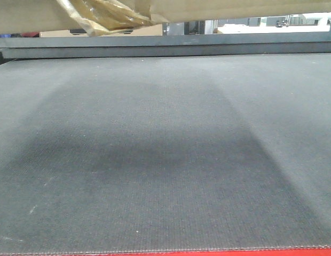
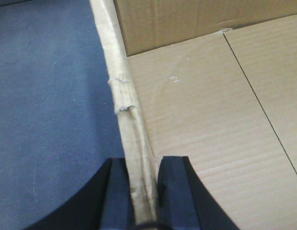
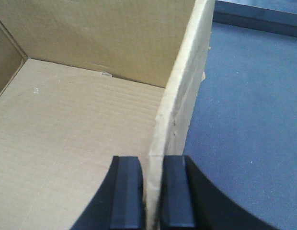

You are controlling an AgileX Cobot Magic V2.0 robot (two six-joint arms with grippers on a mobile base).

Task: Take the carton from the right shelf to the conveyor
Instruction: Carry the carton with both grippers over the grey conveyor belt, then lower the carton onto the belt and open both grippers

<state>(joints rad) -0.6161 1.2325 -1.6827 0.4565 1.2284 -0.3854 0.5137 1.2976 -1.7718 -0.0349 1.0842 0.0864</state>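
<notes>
Left claw astride carton wall

1. The left gripper is seen at the bottom edge, its dark jaws closed on the upper rim of a side wall of the carton.
2. To the right of the rim, the carton's open inside is shown: a corrugated floor crossed by a thin dark seam, with a further wall at the top.
3. A torn, peeling strip is seen on the rim ahead of the jaws.
4. The dark blue-grey conveyor belt is seen to the left of the rim.
</notes>
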